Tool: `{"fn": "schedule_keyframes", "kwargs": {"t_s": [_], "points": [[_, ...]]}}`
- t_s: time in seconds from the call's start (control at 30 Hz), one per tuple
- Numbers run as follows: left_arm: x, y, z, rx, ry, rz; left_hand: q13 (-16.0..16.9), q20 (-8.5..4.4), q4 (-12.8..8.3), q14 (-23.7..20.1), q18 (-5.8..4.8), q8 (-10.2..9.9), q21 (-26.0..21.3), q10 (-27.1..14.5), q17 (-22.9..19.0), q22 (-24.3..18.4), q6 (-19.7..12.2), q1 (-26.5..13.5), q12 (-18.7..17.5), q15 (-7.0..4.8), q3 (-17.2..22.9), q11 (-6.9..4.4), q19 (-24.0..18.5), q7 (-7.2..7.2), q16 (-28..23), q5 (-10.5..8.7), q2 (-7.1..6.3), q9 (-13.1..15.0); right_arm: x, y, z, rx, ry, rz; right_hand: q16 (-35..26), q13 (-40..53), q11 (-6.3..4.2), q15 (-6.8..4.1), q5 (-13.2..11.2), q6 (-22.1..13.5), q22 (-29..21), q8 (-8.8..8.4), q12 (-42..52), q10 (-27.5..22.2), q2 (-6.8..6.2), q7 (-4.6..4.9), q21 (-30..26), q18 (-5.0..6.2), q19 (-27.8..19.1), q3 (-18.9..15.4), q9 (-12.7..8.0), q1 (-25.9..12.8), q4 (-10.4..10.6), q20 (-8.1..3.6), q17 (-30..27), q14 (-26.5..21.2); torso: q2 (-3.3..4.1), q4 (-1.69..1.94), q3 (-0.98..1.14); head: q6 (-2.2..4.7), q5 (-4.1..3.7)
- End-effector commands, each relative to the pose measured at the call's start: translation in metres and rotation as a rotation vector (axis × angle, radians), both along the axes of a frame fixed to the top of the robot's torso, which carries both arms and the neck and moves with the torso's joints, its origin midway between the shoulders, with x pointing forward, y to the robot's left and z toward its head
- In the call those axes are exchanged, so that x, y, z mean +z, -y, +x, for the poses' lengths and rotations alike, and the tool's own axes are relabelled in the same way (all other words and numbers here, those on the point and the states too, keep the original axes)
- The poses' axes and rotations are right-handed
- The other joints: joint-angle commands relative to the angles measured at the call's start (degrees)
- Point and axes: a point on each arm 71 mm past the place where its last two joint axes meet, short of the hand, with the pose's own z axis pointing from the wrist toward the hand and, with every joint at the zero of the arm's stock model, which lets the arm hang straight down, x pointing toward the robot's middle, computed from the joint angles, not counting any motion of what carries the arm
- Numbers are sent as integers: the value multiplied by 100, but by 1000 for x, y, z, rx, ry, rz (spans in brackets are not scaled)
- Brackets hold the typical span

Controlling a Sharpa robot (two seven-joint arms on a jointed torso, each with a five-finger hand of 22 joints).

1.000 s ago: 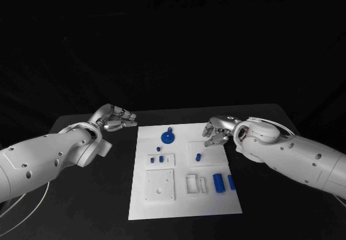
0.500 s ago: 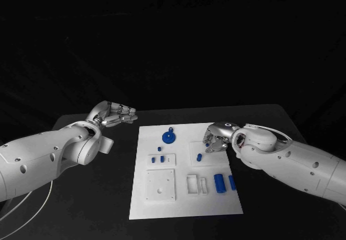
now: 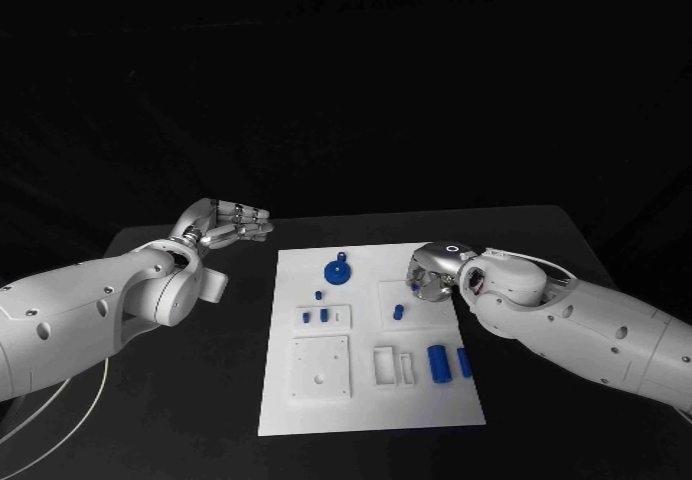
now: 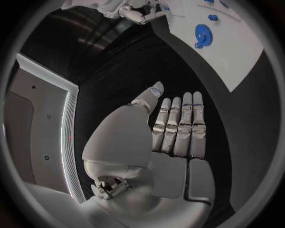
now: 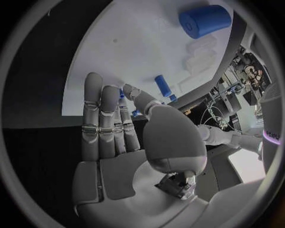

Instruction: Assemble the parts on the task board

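The white task board (image 3: 368,400) lies in the middle of the table. On it I see a blue gear (image 3: 335,272), a few small blue pegs (image 3: 317,316) and two larger blue cylinders (image 3: 449,364). My right hand (image 3: 430,273) is down on the board's far right part, thumb against fingers, with a small blue part (image 5: 122,93) showing between them. Nearer to me, a blue peg (image 5: 161,85) lies on the board (image 5: 137,42). My left hand (image 3: 224,224) is raised off the board's far left corner, fingers straight and side by side, holding nothing (image 4: 178,128).
The board carries raised white blocks with recesses (image 3: 320,368) and a slotted block (image 3: 384,366). Black table (image 3: 188,400) surrounds the board on both sides. The gear (image 4: 202,35) and my right hand (image 4: 139,12) appear in the left wrist view.
My left hand has risen a little and its fingers are about as open as before. My right hand has turned and drawn in over the board's far right part; a small blue part shows at its fingertips.
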Motion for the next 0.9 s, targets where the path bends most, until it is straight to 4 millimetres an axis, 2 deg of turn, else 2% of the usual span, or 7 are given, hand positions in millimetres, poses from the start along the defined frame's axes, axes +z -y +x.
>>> {"fn": "schedule_keyframes", "kwargs": {"t_s": [0.03, 0.3, 0.43, 0.47, 0.63, 0.9], "points": [[2, 1, 0, -2, 7, -22, -3, 25, 6, -40, 64, -6, 11, -36, -8, -11, -1, -24, 32, 8, -11, 6, -5, 32, -22, 29, 37, -5, -11, -2, -3, 13, -7, -54, 42, -2, 10, -30, -74, 70, 99, 7, 11, 31, -40, 3, 29, 95, -51, 85, 5, 19, 16, 1, -10, -31, -2, -1, -1, -3, -16], [2, 1, 0, -3, 5, -23, -3, 29, 7, -43, 63, -6, 10, -44, -8, -19, 1, -27, 32, 10, -15, 9, -9, 32, -21, 28, 37, -4, -14, -7, -4, 27, -6, -51, 89, 6, -78, -78, -431, 376, 260, 22, 18, 278, 119, -65, 51, 76, -52, 294, 17, 81, 55, -35, -1, -23, 2, -4, -3, -17, -18], [2, 1, 0, -2, 4, -22, -3, 28, 0, -44, 66, -5, 13, -46, -8, -25, 7, -18, 33, 11, -14, 9, -6, 31, -22, 28, 40, -4, -15, -9, -5, 31, 4, -51, 108, 9, -125, -122, -476, 536, 350, 20, 15, 433, 156, -97, 75, 56, -43, 398, 20, 96, 63, -80, 2, -25, 2, 4, -5, -27, -25], [2, 1, 0, -2, 4, -22, -3, 28, 0, -44, 66, -5, 13, -46, -8, -25, 7, -18, 33, 11, -14, 9, -6, 31, -22, 28, 40, -4, -16, -10, -5, 31, 8, -50, 112, 9, -134, -134, -549, 576, 377, 15, 14, 473, 168, -104, 83, 51, -45, 451, 19, 105, 57, -93, 4, -27, 0, 5, -7, -31, -26], [2, 0, 1, -3, 4, -22, -3, 31, -7, -49, 66, -3, 12, -56, -8, -36, 19, -16, 32, 12, -18, 11, -11, 28, -22, 27, 39, -3, -15, -11, -5, 27, 32, -54, 130, 11, -164, -170, -543, 673, 515, 17, 16, 572, 123, -133, 119, 41, -47, 585, 21, 90, 60, -132, 11, -27, -2, 7, -14, -40, -20], [2, -2, 2, 0, 7, -21, -3, 32, -20, -59, 65, -2, 12, -62, -9, -42, 37, -4, 32, 16, -18, 13, -16, 24, -23, 38, 36, -3, -12, -12, -5, 27, 80, -41, 179, 12, -193, -196, -407, 784, 868, 11, 13, 680, 29, -167, 194, 42, -70, 766, 26, 46, 53, -165, 48, -29, -8, -6, -5, -32, -2]]}}
